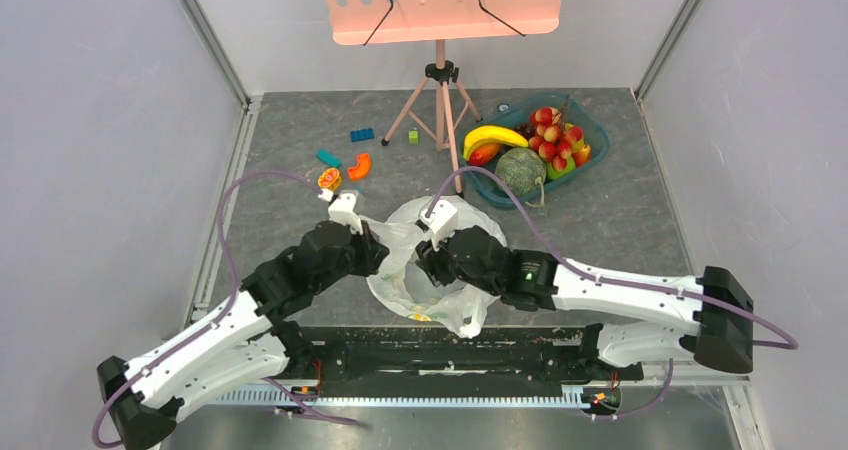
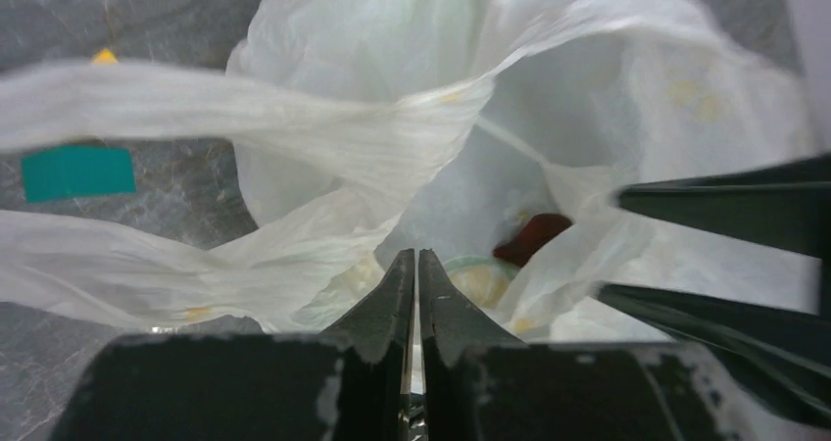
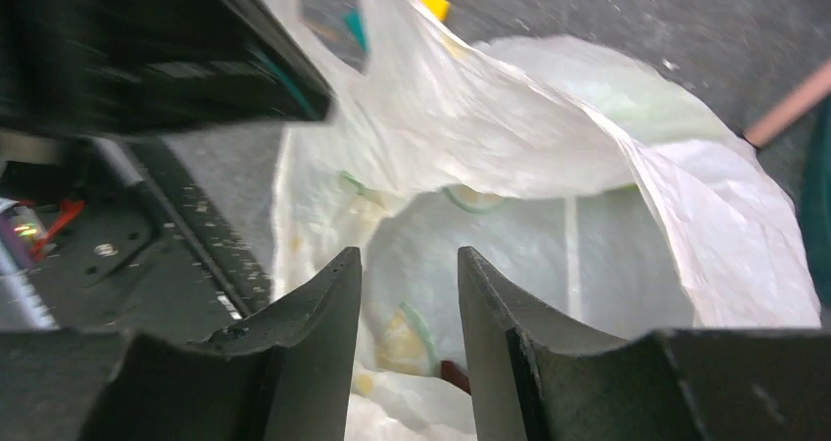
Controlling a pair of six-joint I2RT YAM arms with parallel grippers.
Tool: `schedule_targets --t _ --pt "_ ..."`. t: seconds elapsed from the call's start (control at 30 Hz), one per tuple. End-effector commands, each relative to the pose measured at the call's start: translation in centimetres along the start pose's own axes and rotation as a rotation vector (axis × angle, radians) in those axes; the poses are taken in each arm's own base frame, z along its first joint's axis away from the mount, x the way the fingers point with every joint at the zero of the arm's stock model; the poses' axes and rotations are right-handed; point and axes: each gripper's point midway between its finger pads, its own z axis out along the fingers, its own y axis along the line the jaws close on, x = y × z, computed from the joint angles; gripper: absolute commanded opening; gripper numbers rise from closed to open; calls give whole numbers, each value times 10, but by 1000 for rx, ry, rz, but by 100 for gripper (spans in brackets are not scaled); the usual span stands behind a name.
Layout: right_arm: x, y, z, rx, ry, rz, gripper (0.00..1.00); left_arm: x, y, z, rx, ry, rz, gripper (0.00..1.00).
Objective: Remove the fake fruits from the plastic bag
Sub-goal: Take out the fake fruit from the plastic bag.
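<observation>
Right gripper point(image 3: 407, 257), jaws apart and empty, hangs over the mouth of the plastic bag point(image 1: 398, 232) by the desk's point(image 1: 300, 170) near edge, left gripper point(image 2: 417, 257) shut and empty; closing early could snag film, not the dark red fruit point(image 2: 534, 237) inside, and lift the bag.

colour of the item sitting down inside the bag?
Dark red: the item lies deep in the plastic bag. Clearest in the left wrist view.
</observation>
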Motion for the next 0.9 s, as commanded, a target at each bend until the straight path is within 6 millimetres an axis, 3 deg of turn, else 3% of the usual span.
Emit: schedule_targets --t 0.0,0.1,0.2,0.4,0.53,0.7,0.87 --pt "13 -36 10 222 14 37 43 -62 -28 -42 75 -132 19 11" --pt "25 -53 19 285 52 60 43 -94 -40 -59 88 -191 59 15" --pt "40 -74 32 318 86 106 43 -117 -49 -56 65 -212 130 17" --pt "60 -108 57 369 134 127 43 -146 -53 -16 0 -222 203 17" --pt "62 -124 69 391 136 127 44 -166 -40 14 -27 -235 175 17" --pt "65 -124 77 364 151 114 48 -184 -8 64 -5 -198 1 10" --pt "59 -111 64 271 97 106 53 -184 1 102 11 -185 -33 7"
